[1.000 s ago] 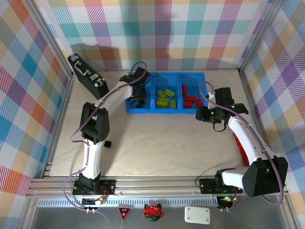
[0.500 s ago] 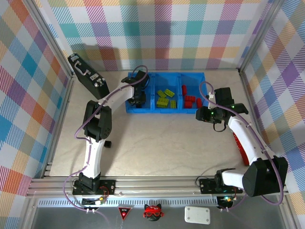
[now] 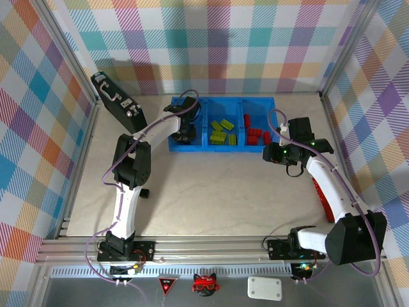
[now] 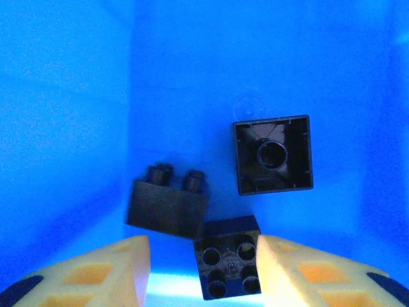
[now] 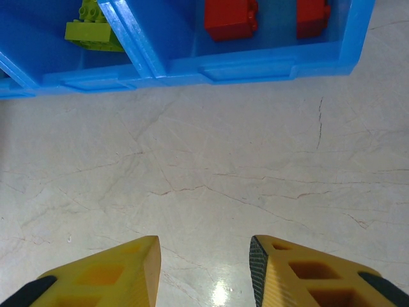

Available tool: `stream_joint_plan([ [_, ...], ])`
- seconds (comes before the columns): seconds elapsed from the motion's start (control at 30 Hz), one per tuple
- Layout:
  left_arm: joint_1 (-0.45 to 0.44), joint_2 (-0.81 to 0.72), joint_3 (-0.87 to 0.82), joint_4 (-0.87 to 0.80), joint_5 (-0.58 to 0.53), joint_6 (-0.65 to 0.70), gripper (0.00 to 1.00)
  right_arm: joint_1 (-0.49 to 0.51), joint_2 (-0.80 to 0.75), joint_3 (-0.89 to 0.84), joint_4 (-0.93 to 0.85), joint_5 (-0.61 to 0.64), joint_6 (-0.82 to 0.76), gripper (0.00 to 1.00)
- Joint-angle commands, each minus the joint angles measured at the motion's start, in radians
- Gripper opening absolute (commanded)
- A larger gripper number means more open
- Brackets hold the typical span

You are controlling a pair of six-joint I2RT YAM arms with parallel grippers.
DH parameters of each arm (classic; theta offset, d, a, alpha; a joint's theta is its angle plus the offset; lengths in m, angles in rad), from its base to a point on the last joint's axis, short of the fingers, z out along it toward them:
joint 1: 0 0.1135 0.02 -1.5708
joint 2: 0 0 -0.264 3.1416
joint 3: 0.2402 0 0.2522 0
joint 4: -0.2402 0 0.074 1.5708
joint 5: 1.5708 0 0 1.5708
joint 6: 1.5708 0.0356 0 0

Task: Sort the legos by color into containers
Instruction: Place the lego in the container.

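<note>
Bright blue three-bay plastic tray (image 3: 220, 148) holds black studded bricks (image 4: 273, 153), lime bricks (image 3: 220, 130), red bricks (image 3: 257, 134), sorted; left end effector (image 4: 201, 256), right end effector (image 5: 204, 256) both parted, empty; probably nearly done

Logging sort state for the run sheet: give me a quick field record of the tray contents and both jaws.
tray: three blue compartments
left compartment: three black bricks
middle: green bricks
right: red bricks
left jaws: apart, straddling one black brick
right jaws: apart, nothing between, above bare table
</note>
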Motion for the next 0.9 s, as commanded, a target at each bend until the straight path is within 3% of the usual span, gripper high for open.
stream_joint_plan([
  [0.0, 0.001, -0.061, -0.018, -0.017, 0.015, 0.013, 0.48, -0.005, -0.026, 0.017, -0.008, -0.007, -0.017, 0.43],
  [0.37, -0.01, -0.268, -0.141, -0.027, 0.046, 0.01, 0.48, -0.006, -0.036, -0.005, -0.007, -0.024, -0.009, 0.43],
  [0.6, -0.011, -0.465, -0.35, -0.044, 0.071, -0.014, 0.49, -0.006, -0.025, 0.006, -0.007, -0.028, -0.019, 0.43],
  [0.87, 0.006, -0.652, -0.621, -0.057, 0.08, -0.039, 0.58, -0.005, -0.022, 0.017, -0.011, -0.039, -0.024, 0.43],
])
